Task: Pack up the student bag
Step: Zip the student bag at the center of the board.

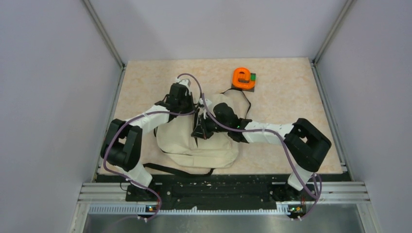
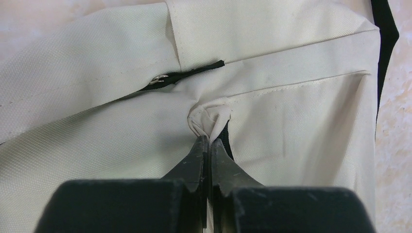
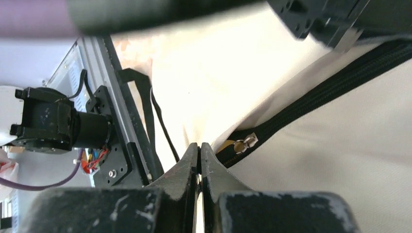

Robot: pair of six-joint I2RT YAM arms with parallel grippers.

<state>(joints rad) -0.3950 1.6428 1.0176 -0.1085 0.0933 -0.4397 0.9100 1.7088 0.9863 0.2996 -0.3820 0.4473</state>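
The black right gripper [image 3: 199, 148] is seen closed at the cream fabric backpack [image 3: 340, 155], beside its silver zipper pull [image 3: 244, 143].

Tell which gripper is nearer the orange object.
Left. The left fingers pinch the student bag farther back, toward the orange object; the right fingers sit shut by the zipper, closer to the arm bases.

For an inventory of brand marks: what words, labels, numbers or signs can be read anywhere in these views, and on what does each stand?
No text can be read in any view.
The large beige fabric backpack shows only plain cloth and black zippers, with no printed label.
The orange ring-shaped object and the dark square base under it are too small to tell whether they bear any mark.
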